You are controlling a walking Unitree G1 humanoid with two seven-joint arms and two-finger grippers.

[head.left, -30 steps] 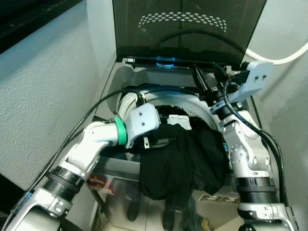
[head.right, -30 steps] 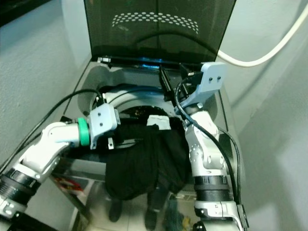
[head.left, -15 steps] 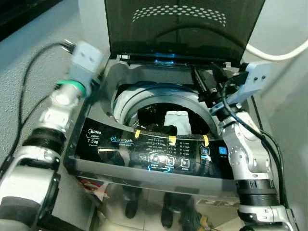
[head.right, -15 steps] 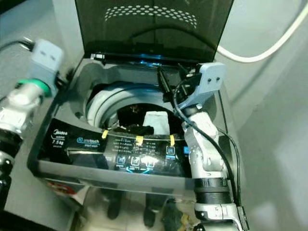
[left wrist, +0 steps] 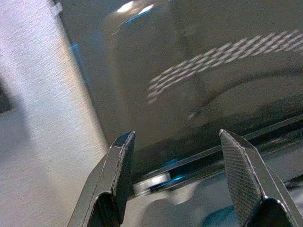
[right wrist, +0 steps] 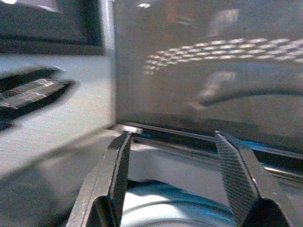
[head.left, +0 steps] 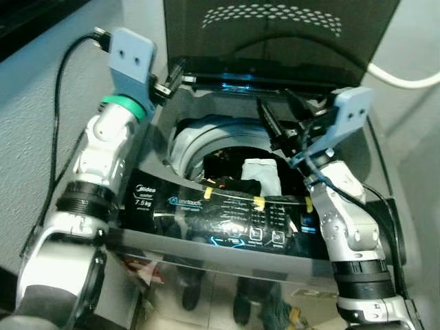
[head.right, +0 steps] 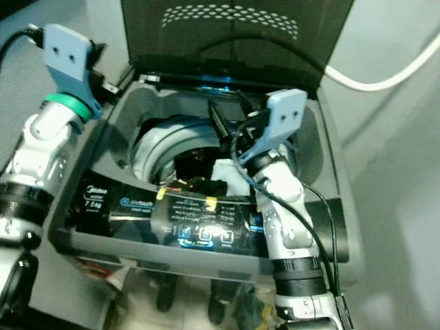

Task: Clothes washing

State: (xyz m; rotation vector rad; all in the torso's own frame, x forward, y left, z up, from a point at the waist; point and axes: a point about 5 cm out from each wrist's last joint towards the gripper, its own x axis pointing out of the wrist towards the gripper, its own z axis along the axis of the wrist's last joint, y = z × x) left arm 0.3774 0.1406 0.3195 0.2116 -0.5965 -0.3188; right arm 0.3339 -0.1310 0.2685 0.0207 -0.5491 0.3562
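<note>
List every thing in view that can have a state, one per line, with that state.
Washing machine lid: raised, upright.
Drum: loaded with dark and white clothes.
Control panel: lit.
Left gripper: open, empty, by the lid's left corner.
Right gripper: open, empty, over the drum.

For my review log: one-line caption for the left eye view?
Both pincers, left and right, open above the open washer, dark clothes in its drum.

Two silver jointed arms carry pale blue-grey wrist camera housings with twin screw holes, black cables looping off them, a green collar point(head.left: 122, 110) ringing the left wrist, and textured black pincer fingers point(left wrist: 118, 175).
</note>
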